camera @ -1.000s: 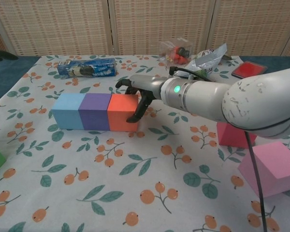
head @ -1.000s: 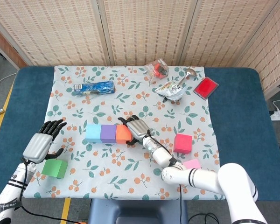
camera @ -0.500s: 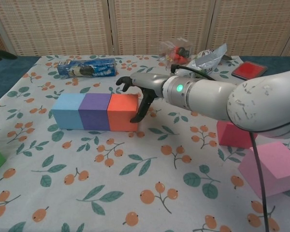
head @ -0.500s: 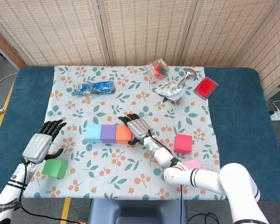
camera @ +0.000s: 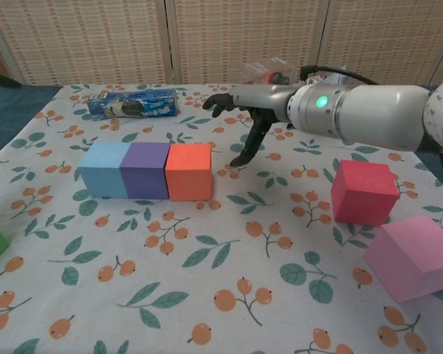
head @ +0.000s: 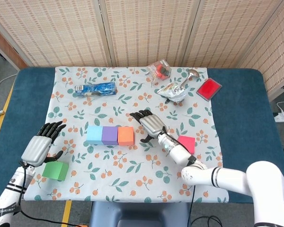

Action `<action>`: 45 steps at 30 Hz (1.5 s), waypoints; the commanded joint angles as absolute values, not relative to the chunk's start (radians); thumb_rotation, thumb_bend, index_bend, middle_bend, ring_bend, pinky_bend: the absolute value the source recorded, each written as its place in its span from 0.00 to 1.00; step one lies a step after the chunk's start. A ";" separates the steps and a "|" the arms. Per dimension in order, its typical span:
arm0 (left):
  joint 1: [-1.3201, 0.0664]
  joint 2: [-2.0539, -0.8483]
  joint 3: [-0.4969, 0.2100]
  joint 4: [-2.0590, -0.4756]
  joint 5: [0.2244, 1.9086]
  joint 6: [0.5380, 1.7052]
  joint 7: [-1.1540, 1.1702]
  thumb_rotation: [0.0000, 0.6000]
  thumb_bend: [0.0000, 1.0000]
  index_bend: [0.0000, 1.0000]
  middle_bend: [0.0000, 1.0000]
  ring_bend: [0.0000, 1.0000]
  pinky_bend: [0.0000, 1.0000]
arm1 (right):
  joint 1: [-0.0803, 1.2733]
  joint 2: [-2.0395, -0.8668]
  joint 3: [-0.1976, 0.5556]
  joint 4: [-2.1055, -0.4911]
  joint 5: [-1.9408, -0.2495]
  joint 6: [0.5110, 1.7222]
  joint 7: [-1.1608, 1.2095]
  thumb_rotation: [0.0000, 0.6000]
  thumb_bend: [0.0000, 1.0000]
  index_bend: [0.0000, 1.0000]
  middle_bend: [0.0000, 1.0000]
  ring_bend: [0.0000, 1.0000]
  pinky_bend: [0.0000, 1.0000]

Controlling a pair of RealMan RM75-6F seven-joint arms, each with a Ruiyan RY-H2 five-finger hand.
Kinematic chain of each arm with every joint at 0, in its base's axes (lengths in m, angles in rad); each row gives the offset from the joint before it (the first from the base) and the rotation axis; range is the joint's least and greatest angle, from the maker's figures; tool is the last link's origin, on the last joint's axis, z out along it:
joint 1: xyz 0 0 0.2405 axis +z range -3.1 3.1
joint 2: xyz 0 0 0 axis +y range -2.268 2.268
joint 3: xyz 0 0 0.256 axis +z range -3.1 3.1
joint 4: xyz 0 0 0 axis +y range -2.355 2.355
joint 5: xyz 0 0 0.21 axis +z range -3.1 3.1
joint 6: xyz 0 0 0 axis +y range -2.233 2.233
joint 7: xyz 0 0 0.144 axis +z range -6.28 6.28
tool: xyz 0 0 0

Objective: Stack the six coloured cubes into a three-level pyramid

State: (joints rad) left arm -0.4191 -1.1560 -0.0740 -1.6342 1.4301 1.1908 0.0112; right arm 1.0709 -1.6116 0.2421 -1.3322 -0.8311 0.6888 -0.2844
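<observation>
A base row of light blue foam cube (head: 94, 135), purple foam cube (head: 110, 135) and orange foam cube (head: 126, 135) is laid touching, while red cube (head: 185, 144), pink cube (camera: 418, 255) at 4 o'clock and green cube (head: 56, 170) at 8 o'clock remain unstacked, both the right robot hand (head: 151, 125) and left robot hand (head: 39, 147) being empty with fingers spread.

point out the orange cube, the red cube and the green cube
orange cube (camera: 190, 171): chest view, middle of its front face
red cube (camera: 365, 193): chest view, its front face
green cube (head: 55, 170): head view, centre of its top face
</observation>
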 commanded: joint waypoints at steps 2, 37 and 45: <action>-0.418 -1.157 -0.075 -1.638 1.428 1.192 0.016 1.00 0.32 0.07 0.02 0.00 0.05 | 1.085 -1.652 0.241 -1.261 -0.816 0.679 -0.284 1.00 0.00 0.00 0.08 0.00 0.00; -0.413 -1.159 -0.073 -1.617 1.423 1.185 -0.001 1.00 0.33 0.07 0.02 0.00 0.05 | 1.129 -1.826 0.292 -0.998 -0.941 0.629 -0.160 1.00 0.00 0.00 0.05 0.00 0.00; -0.413 -1.159 -0.073 -1.622 1.427 1.186 0.003 1.00 0.33 0.07 0.02 0.00 0.05 | 1.069 -1.663 0.263 -1.239 -0.953 0.662 -0.196 1.00 0.00 0.00 0.04 0.00 0.00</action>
State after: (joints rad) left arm -0.4128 -1.1593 -0.0732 -1.6221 1.4266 1.1862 0.0032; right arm 1.0945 -1.7235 0.2764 -1.1583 -0.9474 0.6497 -0.1825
